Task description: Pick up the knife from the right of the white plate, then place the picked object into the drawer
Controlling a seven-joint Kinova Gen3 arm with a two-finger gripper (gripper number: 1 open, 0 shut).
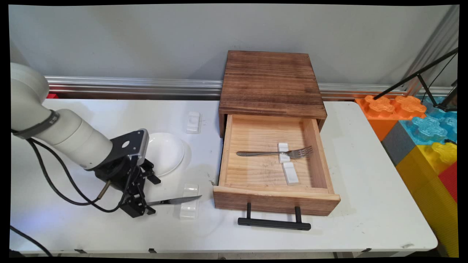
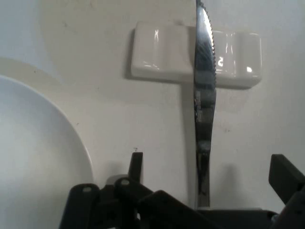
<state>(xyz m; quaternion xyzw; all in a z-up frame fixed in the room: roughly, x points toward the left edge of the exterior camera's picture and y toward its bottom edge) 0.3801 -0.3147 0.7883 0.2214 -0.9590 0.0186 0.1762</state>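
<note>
Black drawer handle (image 1: 274, 223) at the table's (image 1: 365, 182) near edge, fronting an open wooden drawer (image 1: 274, 193) — inside, a fork (image 1: 275, 153) laid across one white rest (image 1: 283, 152), a second rest (image 1: 290, 173) just beside it. Left of the drawer, the gripper (image 1: 140, 207) sits low over the table, fingers spread apart either side of a knife's (image 1: 175, 200) handle; whether they touch it cannot be told — the blade lies across a white knife rest (image 1: 189, 206). White plate (image 1: 164, 152) behind the gripper; another white rest (image 1: 193, 122) farther back.
</note>
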